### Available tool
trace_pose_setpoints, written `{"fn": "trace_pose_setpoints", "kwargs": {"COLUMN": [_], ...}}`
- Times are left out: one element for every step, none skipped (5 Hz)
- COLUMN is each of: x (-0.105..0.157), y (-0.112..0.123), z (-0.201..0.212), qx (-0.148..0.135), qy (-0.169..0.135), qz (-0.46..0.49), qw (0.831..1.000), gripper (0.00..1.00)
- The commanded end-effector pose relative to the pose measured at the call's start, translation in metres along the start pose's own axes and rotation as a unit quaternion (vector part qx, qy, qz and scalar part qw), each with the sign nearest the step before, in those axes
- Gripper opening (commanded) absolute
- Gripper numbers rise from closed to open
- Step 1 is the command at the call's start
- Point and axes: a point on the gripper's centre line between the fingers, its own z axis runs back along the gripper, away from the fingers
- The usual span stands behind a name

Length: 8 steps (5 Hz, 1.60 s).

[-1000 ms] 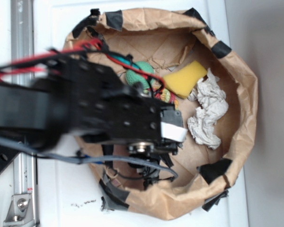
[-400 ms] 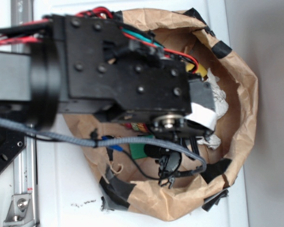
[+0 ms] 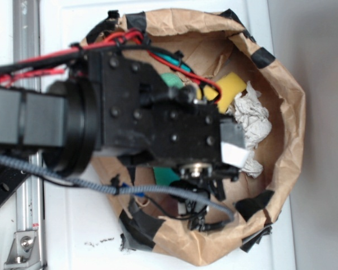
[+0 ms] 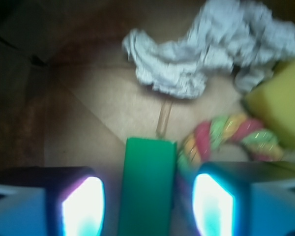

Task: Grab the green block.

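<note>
The green block (image 4: pixel 147 189) is a flat green slab lying lengthwise on the brown paper floor. It sits between my two fingers with a gap on each side. My gripper (image 4: pixel 147 209) is open around it and touches neither side. In the exterior view only a small patch of the green block (image 3: pixel 165 176) shows under the black wrist. The gripper (image 3: pixel 198 205) hangs low inside the bag and is mostly hidden by the arm.
A paper bag (image 3: pixel 293 118) with black tape walls in everything. Crumpled white paper (image 4: pixel 206 59) (image 3: pixel 252 126) lies ahead. A yellow wedge sponge (image 4: pixel 280 105) (image 3: pixel 232 85) and a coloured rope toy (image 4: pixel 226 135) lie just right of the block. A green ball (image 3: pixel 170 79) peeks out above the arm.
The arm swung up and right over the bag's middle, covering the ball and rope toy, then settled slightly back. A patch of the green block now shows under the wrist.
</note>
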Motion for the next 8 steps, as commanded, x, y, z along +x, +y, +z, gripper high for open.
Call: {"fn": "trace_pose_setpoints", "kwargs": {"x": [-0.017,-0.025,-0.023,-0.019,-0.012,-0.003,0.003,0.013], "y": [-0.013,-0.016,-0.01,-0.003,-0.002,0.001,0.002,0.006], "z": [-0.014,-0.028,-0.04,-0.044,-0.038,-0.029,-0.024,0.01], "qx": [-0.004,0.02,0.041,0.049,0.054,0.057,0.062,0.057], "qy": [0.028,0.049,0.052,0.037,0.01,-0.011,-0.025,-0.045], "qz": [0.038,0.046,0.029,0.004,-0.015,-0.044,-0.07,-0.091], "qw": [0.999,0.998,0.997,0.998,0.998,0.997,0.995,0.993], "gripper": [1.0,1.0,1.0,1.0,0.0,0.0,0.0,0.0]}}
